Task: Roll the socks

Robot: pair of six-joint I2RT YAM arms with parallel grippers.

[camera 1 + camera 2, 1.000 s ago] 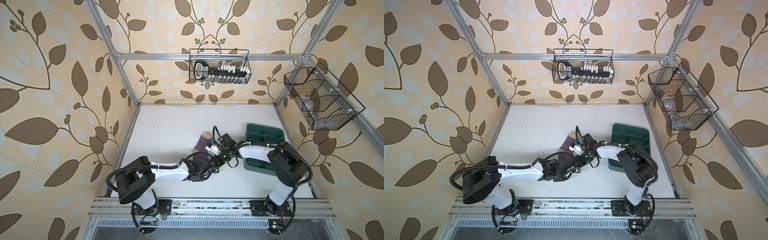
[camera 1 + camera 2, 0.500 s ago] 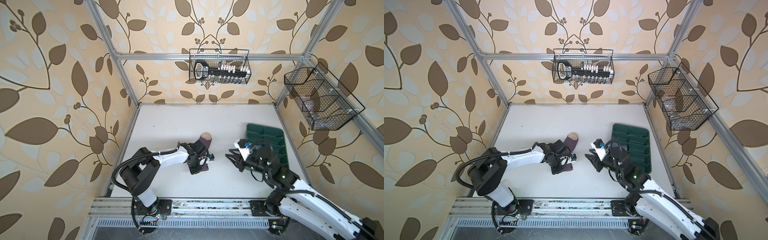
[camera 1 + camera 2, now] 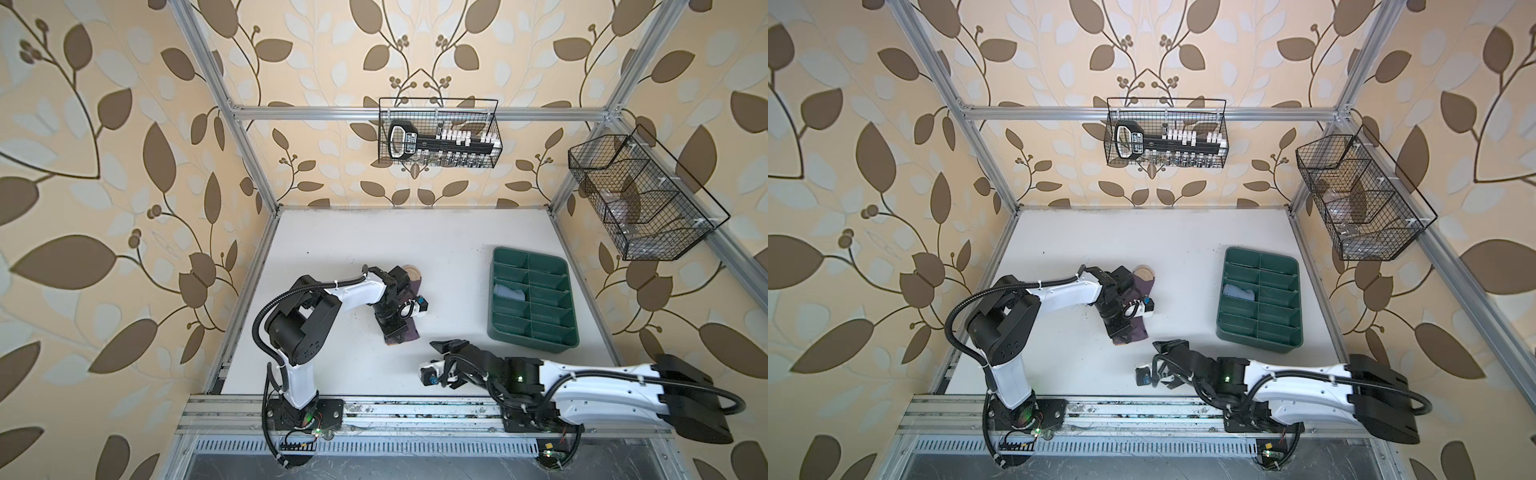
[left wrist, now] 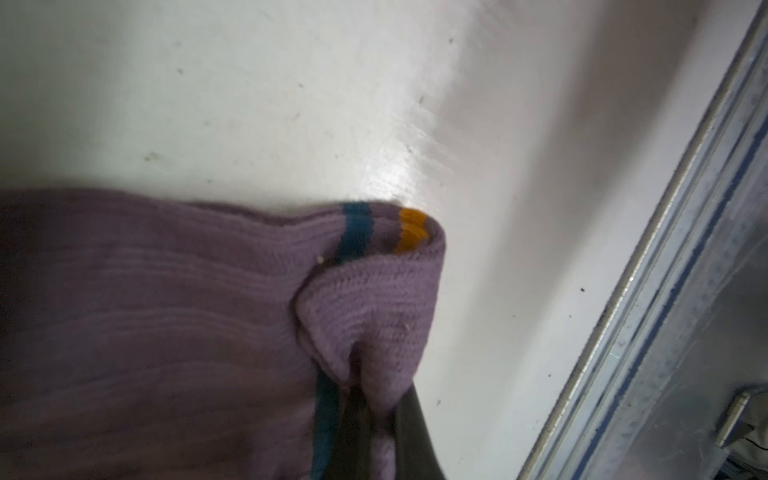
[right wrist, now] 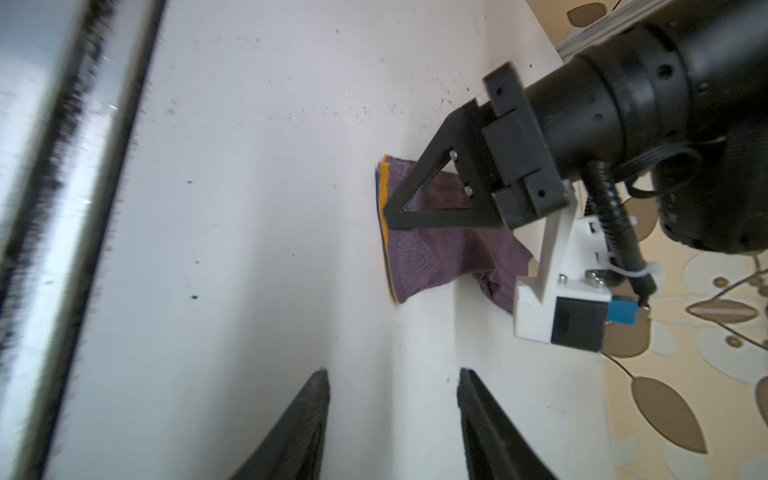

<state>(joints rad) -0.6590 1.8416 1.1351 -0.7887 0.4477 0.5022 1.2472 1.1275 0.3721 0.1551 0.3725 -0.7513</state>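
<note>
The right hand has drawn back to the near right of the white tabletop, its jaws now parted and empty. The left hand stays clamped on the folded cuff of the ribbed purple sock with beige toe, left of middle, and the right hand is probably coming to join it.

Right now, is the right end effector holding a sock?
No: in the right wrist view the right end effector stands open over bare table, apart from the purple sock.
</note>
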